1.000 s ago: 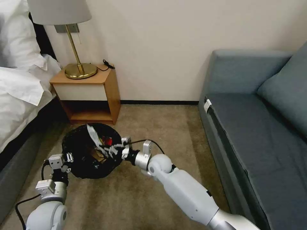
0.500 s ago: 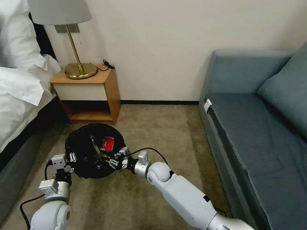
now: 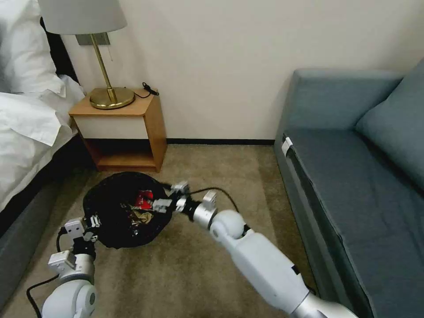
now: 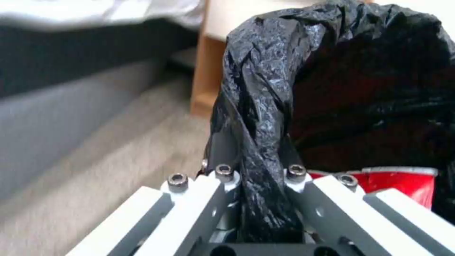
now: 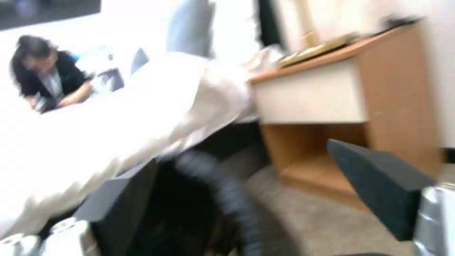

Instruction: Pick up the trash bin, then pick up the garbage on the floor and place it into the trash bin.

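Where carpet (image 3: 212, 176) meets nightstand (image 3: 128, 128), hangs the trash bin (image 3: 110, 229), draped in crinkly black plastic and held up off the carpet by the left claw just in front of the wooden stand. Inside, litter: a red-and-white packet (image 3: 142, 199) beside crumpled brown paper (image 3: 140, 215). At the near-left rim, the left claw (image 3: 93, 222), closed tight on a pinched fold of the black bag, seen up close in the left wrist view (image 4: 258, 177) with a red packet edge (image 4: 403, 181) just beyond. At the opposite, right-hand rim, the right claw (image 3: 170, 196), fingers spread apart and holding nothing, reaching over the bin's edge; dark finger pads (image 5: 379, 185) wide apart in the right wrist view. Behind, a brass lamp (image 3: 104, 79) on the nightstand; to the left, a bed (image 3: 31, 128) with white linen; to the right, a grey-blue sofa (image 3: 353, 176) against the pale wall.
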Robot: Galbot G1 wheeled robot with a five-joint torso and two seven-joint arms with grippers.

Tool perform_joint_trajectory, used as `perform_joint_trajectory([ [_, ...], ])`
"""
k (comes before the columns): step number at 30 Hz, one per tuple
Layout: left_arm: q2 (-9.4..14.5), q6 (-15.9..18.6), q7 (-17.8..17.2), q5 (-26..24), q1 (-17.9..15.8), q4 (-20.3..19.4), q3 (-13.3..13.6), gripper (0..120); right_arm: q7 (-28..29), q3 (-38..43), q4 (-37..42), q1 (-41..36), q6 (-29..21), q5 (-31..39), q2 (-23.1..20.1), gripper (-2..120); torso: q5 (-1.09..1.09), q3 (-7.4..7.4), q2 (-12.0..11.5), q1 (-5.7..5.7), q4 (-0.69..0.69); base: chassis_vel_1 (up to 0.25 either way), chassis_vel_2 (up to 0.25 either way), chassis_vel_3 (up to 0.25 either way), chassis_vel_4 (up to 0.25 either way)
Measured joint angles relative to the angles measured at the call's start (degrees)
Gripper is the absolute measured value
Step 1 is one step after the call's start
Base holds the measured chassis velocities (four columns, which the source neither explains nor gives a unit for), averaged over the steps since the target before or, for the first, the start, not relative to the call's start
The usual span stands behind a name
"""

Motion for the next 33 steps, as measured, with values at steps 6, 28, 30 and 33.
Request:
perform_joint_trajectory([
  [6,-1.06,0.82,-4.31,-6.99,-0.55,0.17,0.13,2,0.37,6.58,-0.12,-4.28,0.22,0.57,-0.22,100,0.00,0.00,0.00,0.00,-0.02,0.000,0.000,0.000,0.000],
  [28,1.84,7.06,-9.79,-26.06,-3.19,4.37,2.51,8,-0.39,16.46,4.54,-13.61,1.35,-0.45,0.25,100,-0.04,0.00,0.00,0.00,-0.01,0.000,0.000,0.000,0.000],
  [30,1.87,7.09,-9.75,-26.07,-3.20,4.29,2.55,9,-0.39,16.53,4.61,-13.67,1.35,-0.49,0.26,100,-0.03,0.00,0.00,0.00,-0.02,0.000,0.000,0.000,0.000],
  [33,3.06,7.75,-8.47,-24.91,-3.15,3.34,2.58,26,-0.18,17.52,5.67,-14.52,1.36,-0.87,0.18,100,-0.01,0.00,0.00,0.00,-0.02,0.000,0.000,0.000,0.000],
])
